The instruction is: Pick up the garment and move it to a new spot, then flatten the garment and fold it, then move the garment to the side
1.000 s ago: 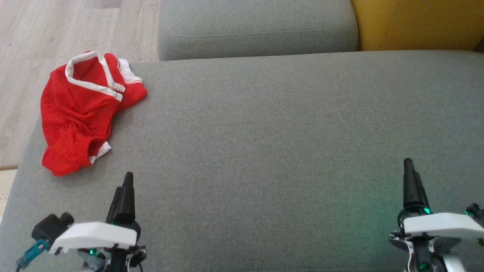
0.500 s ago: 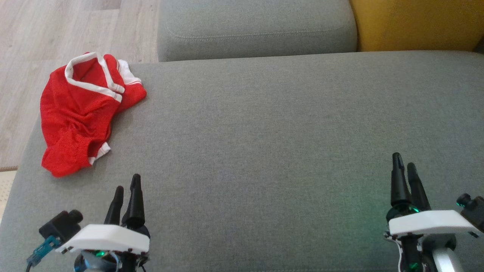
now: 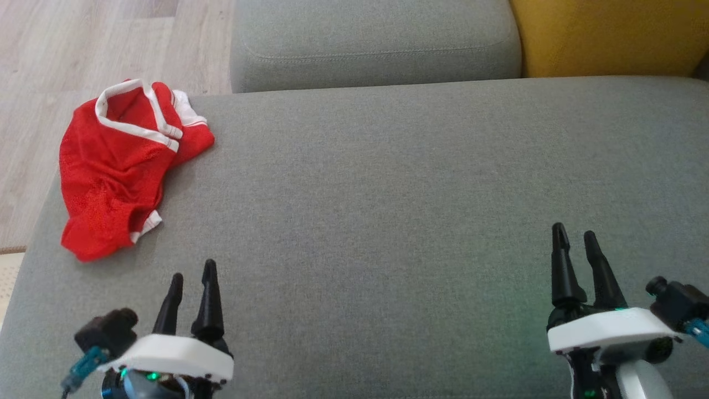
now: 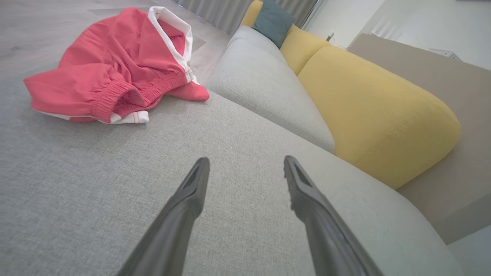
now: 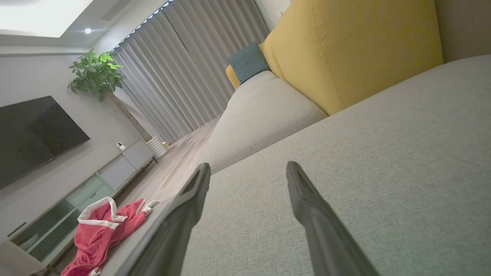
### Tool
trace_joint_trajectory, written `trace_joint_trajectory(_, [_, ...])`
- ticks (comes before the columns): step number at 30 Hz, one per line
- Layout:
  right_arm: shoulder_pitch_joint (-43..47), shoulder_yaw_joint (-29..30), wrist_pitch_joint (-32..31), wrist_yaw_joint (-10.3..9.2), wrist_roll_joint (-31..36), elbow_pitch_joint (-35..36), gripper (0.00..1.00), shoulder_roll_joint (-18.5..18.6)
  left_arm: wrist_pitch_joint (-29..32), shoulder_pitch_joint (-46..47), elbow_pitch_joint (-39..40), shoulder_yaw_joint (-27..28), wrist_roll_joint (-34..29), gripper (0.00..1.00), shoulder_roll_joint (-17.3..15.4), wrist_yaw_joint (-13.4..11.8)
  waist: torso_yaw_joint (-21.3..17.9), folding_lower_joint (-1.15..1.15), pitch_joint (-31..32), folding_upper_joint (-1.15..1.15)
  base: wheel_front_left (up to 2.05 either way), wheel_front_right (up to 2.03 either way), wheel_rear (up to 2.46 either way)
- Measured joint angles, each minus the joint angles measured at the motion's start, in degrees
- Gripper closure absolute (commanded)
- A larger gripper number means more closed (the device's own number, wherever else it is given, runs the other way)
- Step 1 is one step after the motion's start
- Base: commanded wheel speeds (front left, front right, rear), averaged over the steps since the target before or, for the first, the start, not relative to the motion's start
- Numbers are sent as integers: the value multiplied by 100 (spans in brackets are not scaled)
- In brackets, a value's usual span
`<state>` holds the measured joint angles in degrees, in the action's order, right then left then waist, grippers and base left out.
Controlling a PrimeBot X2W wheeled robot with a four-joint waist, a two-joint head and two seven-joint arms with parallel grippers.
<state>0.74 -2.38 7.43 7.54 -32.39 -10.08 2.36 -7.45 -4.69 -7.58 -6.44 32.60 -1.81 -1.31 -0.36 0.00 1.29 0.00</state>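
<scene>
Looking down from the head cam, going left to right. The wooden floor (image 3: 83, 50) runs along the far left. The garment (image 3: 111, 166), a pair of red shorts with white trim, lies crumpled at the left edge of the grey sofa seat (image 3: 388, 183), toward its back corner and lapping over that edge a bit. Nothing is touching it.

Next over, low in the picture, is my left end effector (image 3: 193, 269). Its two dark fingers are spread and empty, hovering over bare seat fabric, nearer me than the shorts and slightly to their right. The left wrist cam agrees: the end effector (image 4: 246, 158) has a clear gap between its fingers, and the garment (image 4: 111, 73) sits up and to the left, well apart from the tips. You can see the elastic waistband bunched up facing that camera.

The middle of the seat is just plain grey. Behind it sits a second grey cushion (image 3: 371, 39).

Over on the right, my right end effector (image 3: 574, 229) is also spread wide with nothing in it, above the seat. A yellow cushion (image 3: 604, 36) fills the back right corner. The right wrist cam looks across the sofa and catches the garment (image 5: 103, 226) far off at the seat's corner, with a TV (image 5: 34, 130), a plant (image 5: 96, 73) and curtains (image 5: 191, 76) beyond.
</scene>
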Motion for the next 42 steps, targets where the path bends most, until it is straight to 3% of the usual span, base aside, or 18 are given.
trace_joint_trajectory(42, [-10,-301,679,0,3054,-305,0,3,-684,-120,32,-400,-2608,0,-52,-424,34,0,-2,0,0,0,0])
